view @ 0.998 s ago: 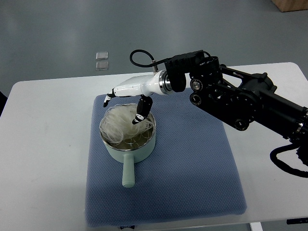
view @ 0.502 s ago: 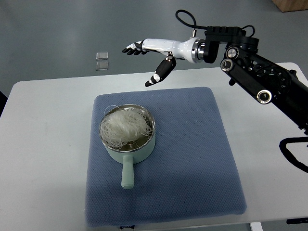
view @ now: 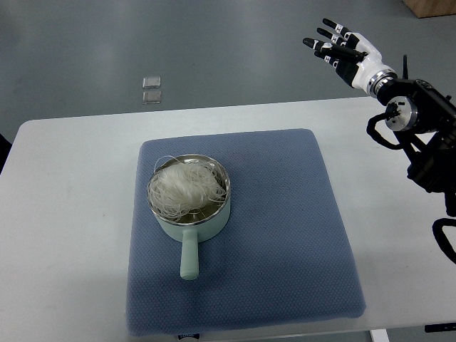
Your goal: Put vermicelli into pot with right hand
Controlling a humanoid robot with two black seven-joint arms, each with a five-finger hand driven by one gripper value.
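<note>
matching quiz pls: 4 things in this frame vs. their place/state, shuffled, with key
Things:
1. vermicelli
2. pot
3. right robot hand
4. blue mat

Place or state:
A. spread flat on the white table
B. raised past the table's far right corner, fingers spread, holding nothing
C. piled inside the pot
D. standing on the mat's left part, handle toward the camera side

Pairs: 1-C, 2-D, 3-B, 4-A
</note>
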